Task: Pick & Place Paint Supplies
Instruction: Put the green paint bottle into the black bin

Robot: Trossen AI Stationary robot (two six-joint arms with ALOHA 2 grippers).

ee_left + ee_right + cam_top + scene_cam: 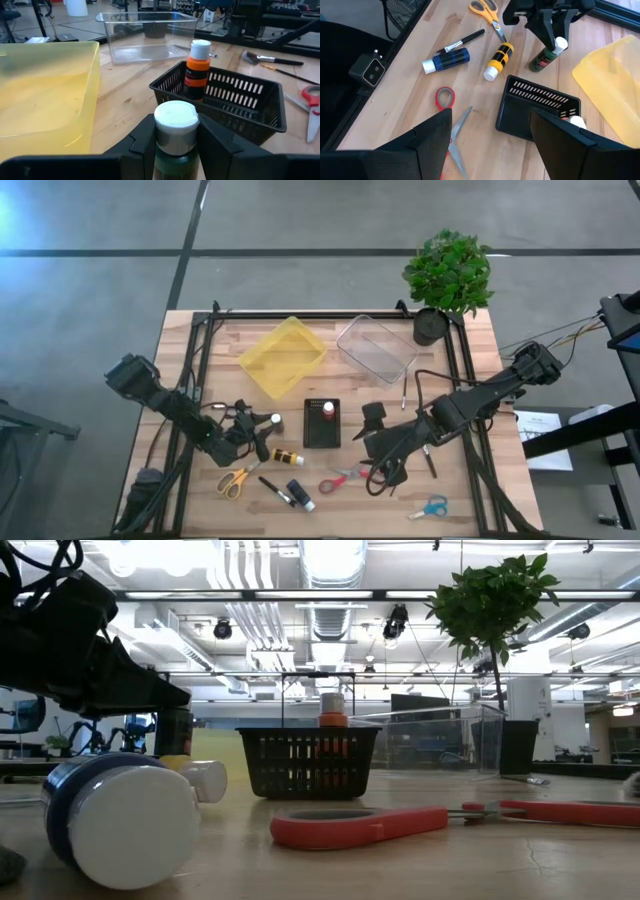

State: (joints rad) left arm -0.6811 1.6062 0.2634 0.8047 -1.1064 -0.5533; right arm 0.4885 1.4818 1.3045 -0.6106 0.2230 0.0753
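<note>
While the left gripper [175,145] clasped the green bottle [546,56] below its white cap beside the black basket [235,102], this light, rigid, slick cylinder probably suited a neck grip; right gripper [487,140] stood open.

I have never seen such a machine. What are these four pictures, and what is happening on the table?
It is a robot with two dark arms at a wooden table. One picture looks down from above, one looks level from the table top, and two come from cameras on the wrists. The left gripper is shut on a green paint bottle with a white cap. The right gripper is open over the red-handled scissors. An orange bottle stands in the black basket. A yellow bin and a clear bin lie behind.
</note>
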